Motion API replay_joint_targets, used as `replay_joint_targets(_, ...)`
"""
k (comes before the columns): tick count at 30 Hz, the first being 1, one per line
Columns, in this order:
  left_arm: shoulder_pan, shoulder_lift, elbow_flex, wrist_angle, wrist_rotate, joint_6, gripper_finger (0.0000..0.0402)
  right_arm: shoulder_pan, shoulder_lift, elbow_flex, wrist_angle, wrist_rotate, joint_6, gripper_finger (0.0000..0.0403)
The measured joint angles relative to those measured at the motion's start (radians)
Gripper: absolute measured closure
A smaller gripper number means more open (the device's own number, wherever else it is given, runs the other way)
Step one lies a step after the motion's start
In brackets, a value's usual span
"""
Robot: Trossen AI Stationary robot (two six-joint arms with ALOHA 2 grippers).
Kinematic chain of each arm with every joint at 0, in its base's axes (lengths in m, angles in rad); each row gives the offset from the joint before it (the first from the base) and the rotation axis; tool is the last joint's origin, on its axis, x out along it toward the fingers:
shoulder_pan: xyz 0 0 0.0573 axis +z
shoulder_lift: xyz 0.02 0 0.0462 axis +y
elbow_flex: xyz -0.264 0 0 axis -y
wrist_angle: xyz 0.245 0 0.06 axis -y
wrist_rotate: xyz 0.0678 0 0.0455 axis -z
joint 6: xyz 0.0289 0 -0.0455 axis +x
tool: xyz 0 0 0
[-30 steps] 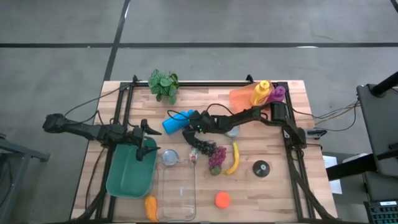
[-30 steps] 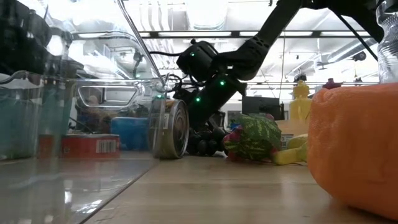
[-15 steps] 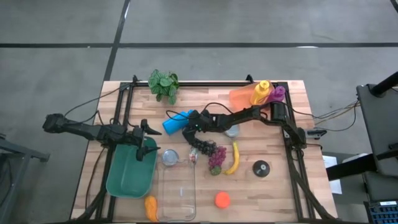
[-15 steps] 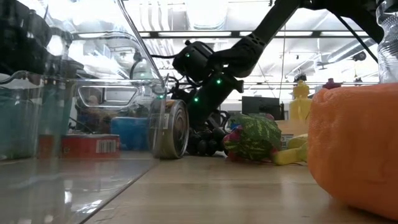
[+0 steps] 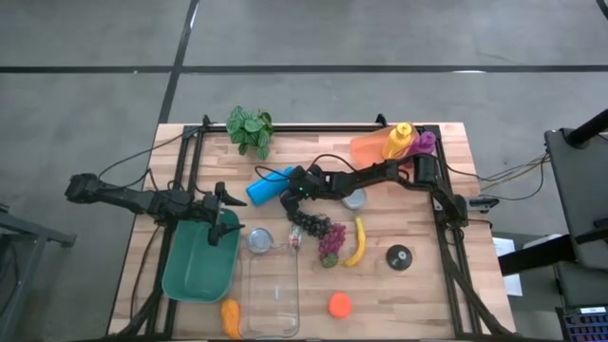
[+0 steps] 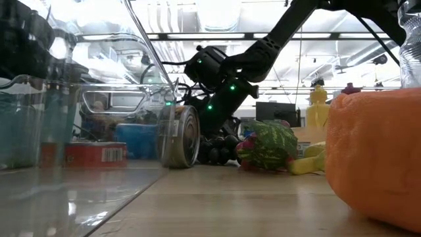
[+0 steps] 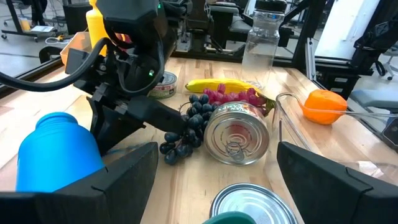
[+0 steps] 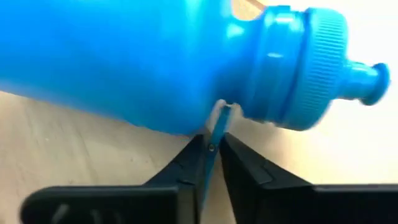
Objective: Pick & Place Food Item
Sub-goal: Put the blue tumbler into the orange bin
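Right hand (image 8: 212, 142) narrowed, apparently pinching a thin blue strip (image 8: 217, 124) under the blue plastic bottle (image 8: 155, 56). Dark grape bunch (image 5: 306, 222) on the surface: light, squashy, best taken by the stem. Left hand (image 5: 224, 203) wide, waiting.

Readable text: none in any view.
Box (image 6: 84, 154): red, behind the glass; white label patch with barcode-like marks, illegible.
Can (image 7: 163, 86): side label too blurred to read.

Bright overhead strip lights glare in low view; near orange (image 6: 378, 155) blurred.
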Motion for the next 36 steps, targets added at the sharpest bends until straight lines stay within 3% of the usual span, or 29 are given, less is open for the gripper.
replay_joint_targets(3,0.000,0.000,0.000,0.000,0.000,0.000,0.0066,-0.003,0.000,0.000,-0.008,-0.005,0.000,0.0388)
replay_joint_targets(36,0.000,0.000,0.000,0.000,0.000,0.000,0.0066,0.000,-0.049,-0.006,-0.066,-0.007,-0.064,0.0388)
